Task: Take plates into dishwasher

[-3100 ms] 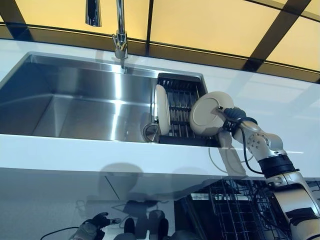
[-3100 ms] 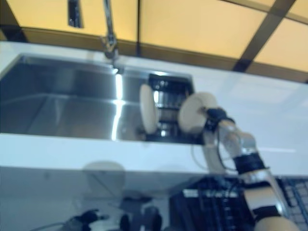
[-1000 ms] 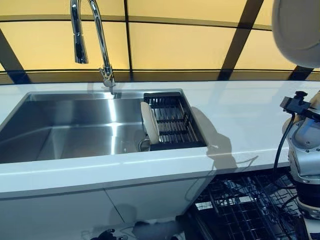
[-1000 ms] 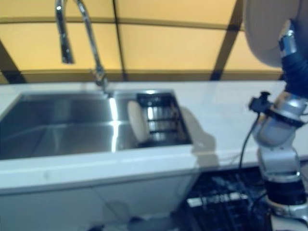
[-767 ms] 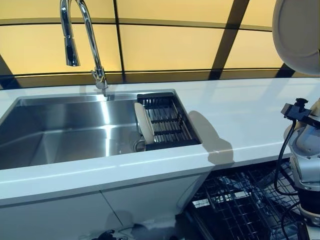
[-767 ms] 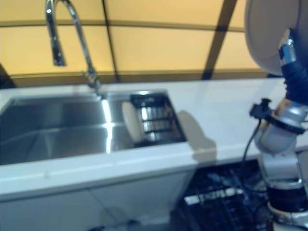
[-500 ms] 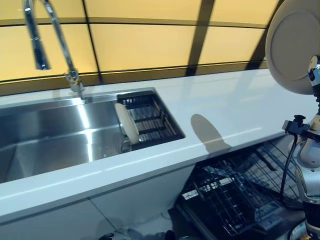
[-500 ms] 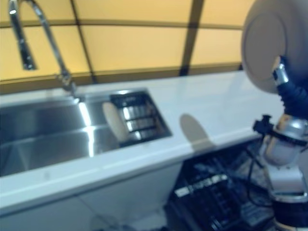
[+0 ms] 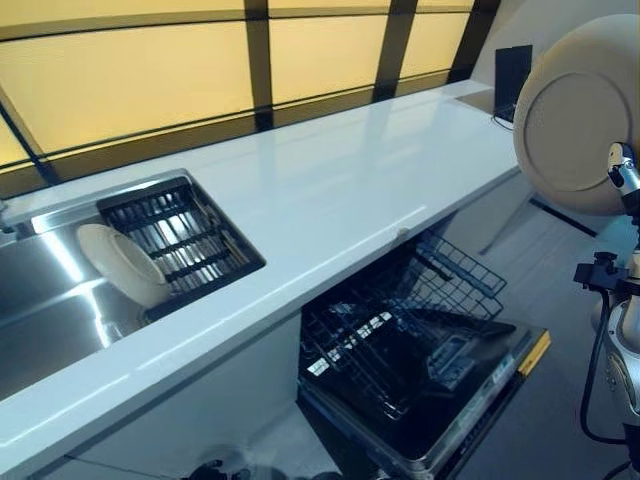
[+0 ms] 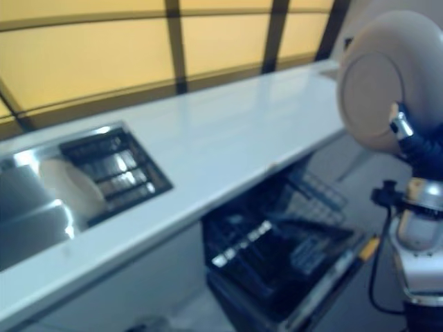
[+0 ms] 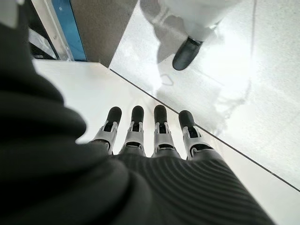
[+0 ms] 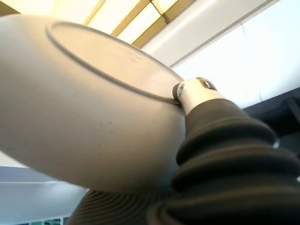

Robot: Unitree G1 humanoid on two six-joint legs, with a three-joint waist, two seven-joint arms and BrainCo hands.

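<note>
With the right hand (image 12: 220, 140) pinching the round beige plate (image 9: 583, 118) at upper right, lower it edge-first between the black wire dishwasher rack (image 9: 400, 340) tines at lower centre.

Warm amber panels backlight the scene; glare streaks the white counter (image 9: 330, 190); the right eye view is blurred.

Beige plate (image 9: 578, 125), white counter (image 9: 350, 180), black wire dishwasher rack (image 9: 410, 330).
</note>
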